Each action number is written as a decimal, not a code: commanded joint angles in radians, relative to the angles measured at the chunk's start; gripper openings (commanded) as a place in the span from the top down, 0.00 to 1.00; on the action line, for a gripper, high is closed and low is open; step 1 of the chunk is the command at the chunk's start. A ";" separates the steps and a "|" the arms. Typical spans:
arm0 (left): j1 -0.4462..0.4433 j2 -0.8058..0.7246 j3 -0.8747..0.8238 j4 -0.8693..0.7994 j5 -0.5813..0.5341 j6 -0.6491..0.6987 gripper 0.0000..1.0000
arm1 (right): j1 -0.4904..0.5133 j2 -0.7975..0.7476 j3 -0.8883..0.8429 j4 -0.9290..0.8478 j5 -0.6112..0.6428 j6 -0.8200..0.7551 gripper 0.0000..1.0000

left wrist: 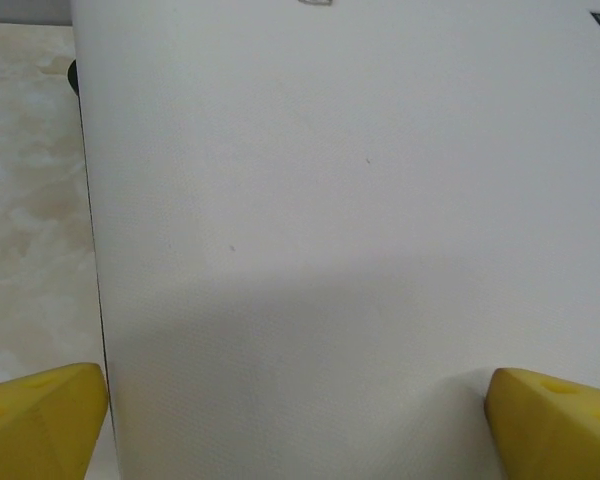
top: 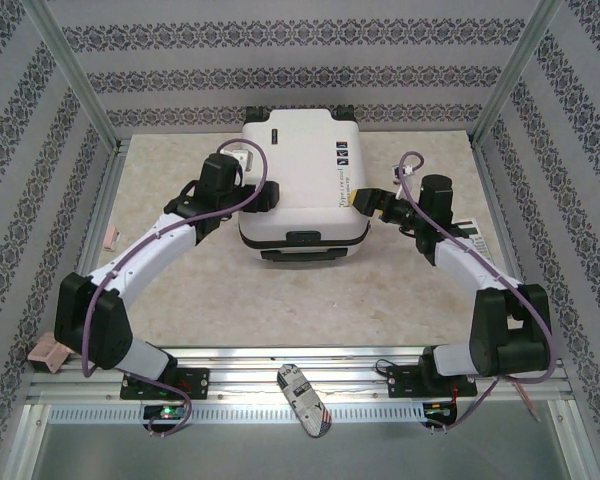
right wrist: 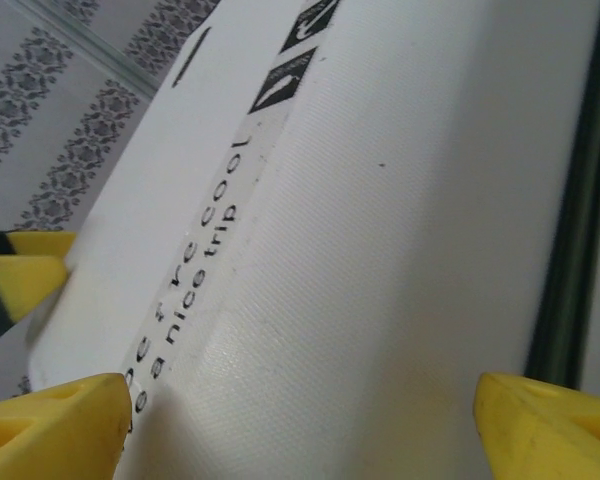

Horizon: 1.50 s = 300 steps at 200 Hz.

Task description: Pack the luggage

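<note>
The luggage [top: 300,170] is a white hard-shell suitcase, lying shut at the back middle of the table with its black handle toward me. My left gripper [top: 268,196] is at its left flank, and the left wrist view has the white shell [left wrist: 330,200] spanning the space between the widely spread yellow fingertips [left wrist: 40,420]; this gripper [left wrist: 295,420] is open. My right gripper [top: 368,203] is at the suitcase's right flank, also open. In the right wrist view the printed shell [right wrist: 380,250] lies ahead of that gripper [right wrist: 300,425], fingers far apart.
Pink items lie at the table's left edge [top: 111,236] and by the left base [top: 48,350]. A striped card [top: 477,238] lies right of the right arm. A small patterned object [top: 307,398] rests on the front rail. Frame posts and wallpapered walls enclose the table.
</note>
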 commanded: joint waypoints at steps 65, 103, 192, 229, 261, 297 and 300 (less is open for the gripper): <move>0.079 -0.174 0.072 -0.262 -0.216 0.101 0.00 | -0.183 -0.199 0.020 -0.299 0.246 -0.120 0.02; 0.150 -0.153 0.124 -0.397 -0.325 0.071 0.00 | -0.257 -0.254 -0.013 -0.382 0.271 -0.173 0.02; 0.376 -0.189 -0.303 0.168 -0.216 0.076 0.00 | -0.260 -0.282 -0.078 -0.343 0.319 -0.200 0.02; 0.407 -0.123 -0.396 0.241 -0.331 0.104 0.00 | -0.259 -0.295 -0.097 -0.336 0.354 -0.207 0.02; 0.480 -0.097 -0.493 0.374 -0.249 0.058 0.00 | -0.260 -0.322 -0.111 -0.336 0.447 -0.196 0.02; 0.525 -0.058 -0.595 0.589 -0.172 0.069 0.00 | -0.259 -0.309 -0.109 -0.330 0.534 -0.149 0.02; 0.526 -0.054 -0.606 0.614 -0.163 0.073 0.00 | -0.259 -0.306 -0.107 -0.329 0.541 -0.143 0.02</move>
